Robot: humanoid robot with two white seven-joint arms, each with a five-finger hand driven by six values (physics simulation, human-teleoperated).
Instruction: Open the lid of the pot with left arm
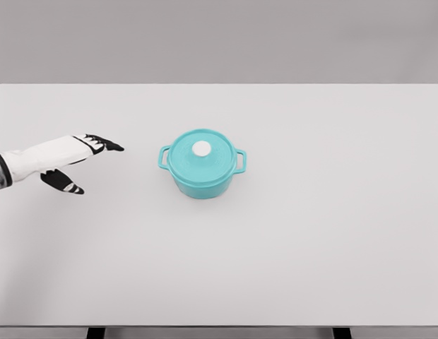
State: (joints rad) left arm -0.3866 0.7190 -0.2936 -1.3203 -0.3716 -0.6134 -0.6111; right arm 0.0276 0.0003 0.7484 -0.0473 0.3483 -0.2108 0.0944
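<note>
Teal pot [202,171] sits mid-table [332,233], lid [203,156] on, white knob [202,148] on top. Left hand [78,161] over the table well left of the pot, fingers spread, thumb down, holding nothing. No readable markings or labels.

Smooth, matt teal pot [202,169], perhaps enamelled; matt white table [332,233].

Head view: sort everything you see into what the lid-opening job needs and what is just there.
Needed for the job:
- pot, teal, with its two side handles
- lid, on the pot
- knob, white, on top of the lid
- left hand, open, apart from the pot

Just there:
- table, white, carrying the pot
- nothing else lies about; the right arm is out of view
</note>
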